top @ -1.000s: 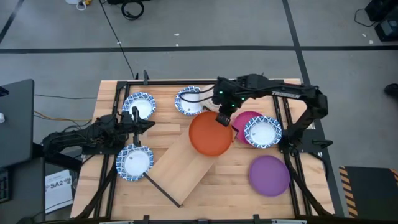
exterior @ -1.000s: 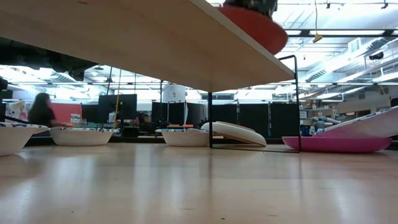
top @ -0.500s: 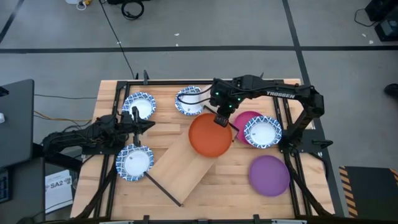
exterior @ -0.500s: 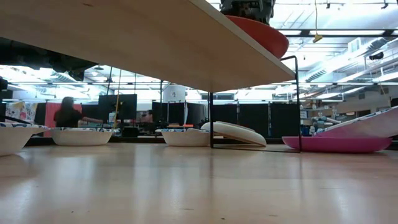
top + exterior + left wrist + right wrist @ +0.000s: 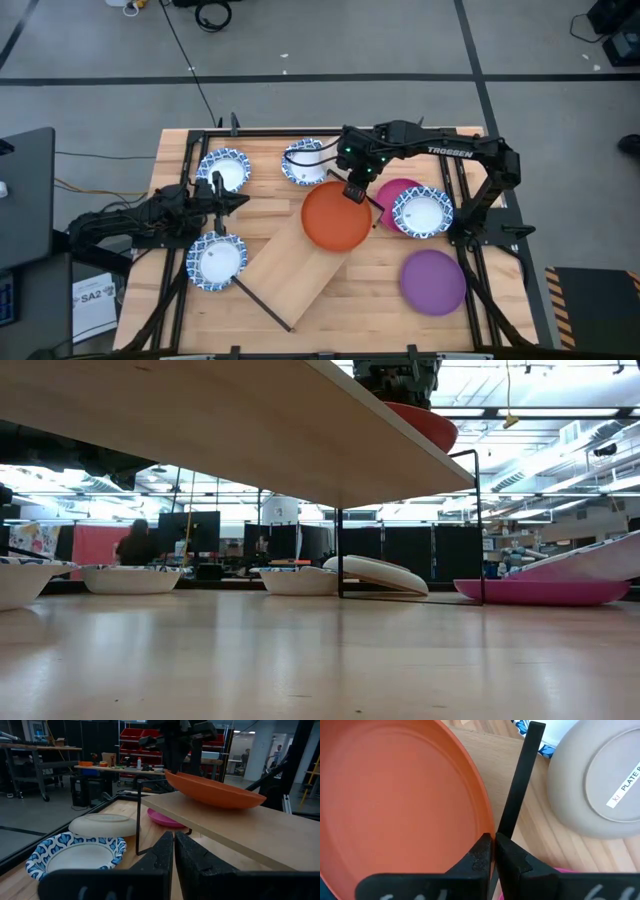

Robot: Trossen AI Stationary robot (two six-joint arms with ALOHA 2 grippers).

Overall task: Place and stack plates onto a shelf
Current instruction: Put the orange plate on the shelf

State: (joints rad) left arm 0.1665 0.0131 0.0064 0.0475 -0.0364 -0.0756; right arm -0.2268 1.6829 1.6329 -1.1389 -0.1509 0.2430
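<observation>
since a second ago the orange plate point(image 5: 336, 215) has come down a little and levelled out on the near end of the shelf point(image 5: 300, 258), and the right gripper point(image 5: 356, 191) has slid slightly toward the left arm's side of the table with it. the plate sits on the shelf's end nearest the right arm, directly under and just in front of that gripper, whose fingers are pinched together on the plate's rim in the right wrist view, right beside one of the shelf's black rod supports point(image 5: 517, 790). the shelf's long axis runs diagonally from that gripper toward the left arm's side of the table, so the free length of board lies away from the gripper, past the plate. the right arm is much the nearer one; letting go here looks like the move in hand. just beyond the fingers lies an upturned beige plate point(image 5: 600, 780) with a sticker reading "plate" plus smaller writing too small to read. a blue-rimmed plate point(image 5: 422, 213) rests on the magenta plate point(image 5: 392, 192) just beside the gripper, the purple plate point(image 5: 433, 281) farther off. the right arm carries the word "trossen". the left gripper point(image 5: 228, 199) waits well apart between two blue-rimmed plates, fingers closed on nothing. a paper point(image 5: 92, 301) beside the table reads "sa2".
</observation>
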